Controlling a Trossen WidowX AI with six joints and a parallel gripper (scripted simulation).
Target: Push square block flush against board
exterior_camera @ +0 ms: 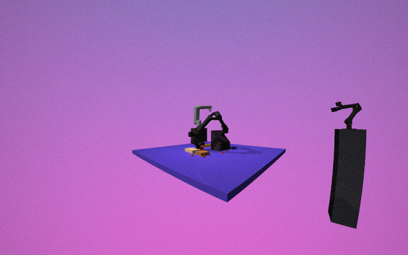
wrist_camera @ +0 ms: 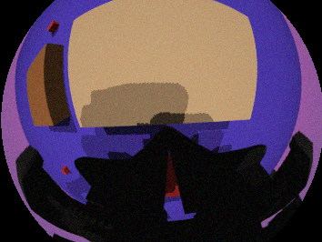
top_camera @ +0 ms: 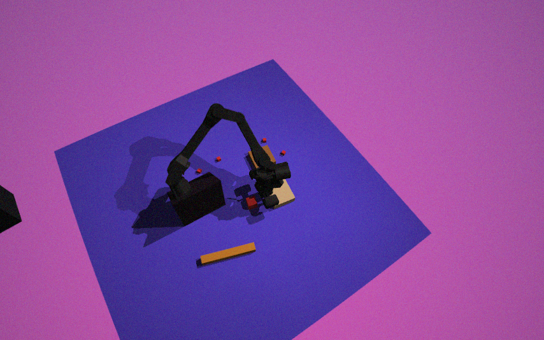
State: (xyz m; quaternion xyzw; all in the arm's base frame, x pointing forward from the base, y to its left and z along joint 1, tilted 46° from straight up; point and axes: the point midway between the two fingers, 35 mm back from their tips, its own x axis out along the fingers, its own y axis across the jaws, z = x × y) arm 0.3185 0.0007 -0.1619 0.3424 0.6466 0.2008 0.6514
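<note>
The square block point(top_camera: 269, 151) point(exterior_camera: 202, 153) point(wrist_camera: 35, 91) is brown and flat. The tan rectangular board point(top_camera: 286, 196) point(exterior_camera: 190, 150) point(wrist_camera: 159, 55) lies beside it, and a blue strip of mat shows between them in the wrist view, so they are apart. My gripper point(top_camera: 263, 195) point(exterior_camera: 197, 146) point(wrist_camera: 167, 129) is shut and holds nothing. It is low beside the board's long side, the side toward the arm base, between the board and a red cube. In the top view my hand covers part of the board and the block's near corner. Whether the fingertips touch the board cannot be told.
The red cube point(top_camera: 251, 202) point(exterior_camera: 201, 147) point(wrist_camera: 173, 193) lies just behind my fingers. A long orange bar point(top_camera: 227, 253) point(exterior_camera: 206, 145) lies farther off. Several small red cubes lie around, one point(top_camera: 283, 152) point(wrist_camera: 53, 26) beyond the block. The black base box point(top_camera: 200, 198) point(exterior_camera: 219, 143) carries the arm.
</note>
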